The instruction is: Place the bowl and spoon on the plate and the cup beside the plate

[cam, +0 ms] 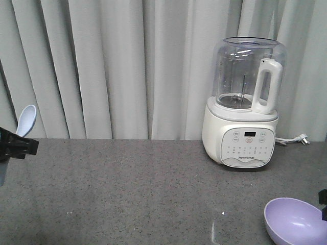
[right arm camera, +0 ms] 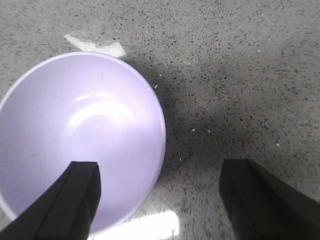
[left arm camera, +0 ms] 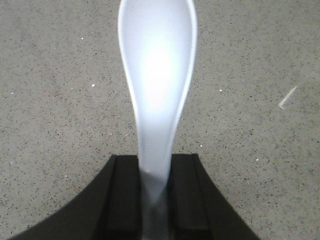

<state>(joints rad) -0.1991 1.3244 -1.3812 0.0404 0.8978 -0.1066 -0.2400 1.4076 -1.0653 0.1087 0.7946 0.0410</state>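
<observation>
Left gripper [left arm camera: 155, 172] clamps spoon [left arm camera: 157, 75] by its handle, scoop out ahead of the jaws, clear of the table. Right gripper [right arm camera: 160, 170] spread wide, bowl [right arm camera: 75, 135] beneath one finger, ungrasped. Plate, cup unseen; nothing placed yet.

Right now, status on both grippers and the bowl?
Left gripper shut on spoon. Right gripper open, straddling bowl rim. Plate, cup unseen. Blender at back.
</observation>
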